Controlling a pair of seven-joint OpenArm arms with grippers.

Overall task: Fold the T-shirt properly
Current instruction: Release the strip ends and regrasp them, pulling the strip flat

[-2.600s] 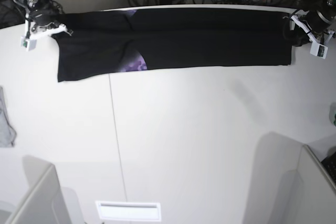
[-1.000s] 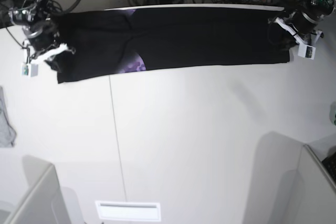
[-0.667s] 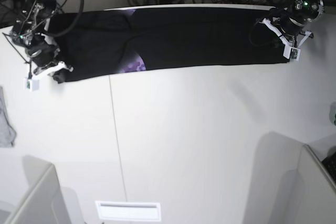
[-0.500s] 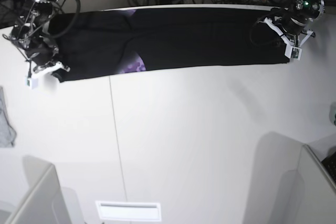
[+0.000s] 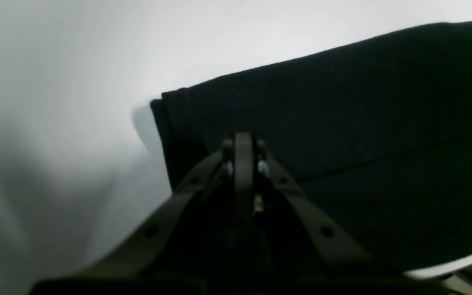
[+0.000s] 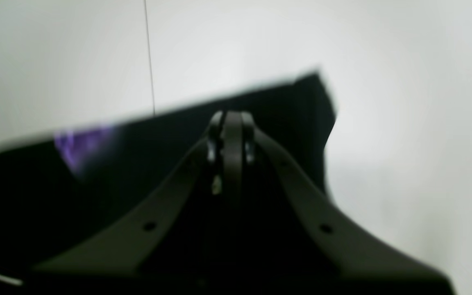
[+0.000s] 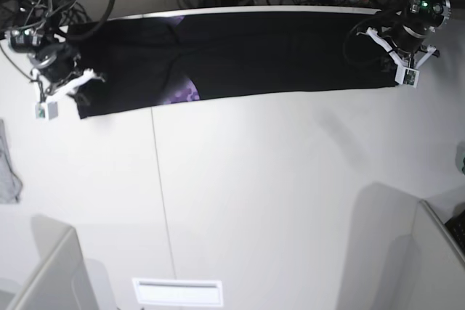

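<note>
Black T-shirt lies banded at the far edge; both grippers, left gripper and right gripper, seemingly clenched on its ends, next fold it nearward.

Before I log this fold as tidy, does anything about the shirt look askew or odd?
The T-shirt lies in a long, fairly even band along the table's far edge. One oddity: a patch of purple print peeks out at the near edge. Both the left gripper and right gripper are shut at its ends.
</note>
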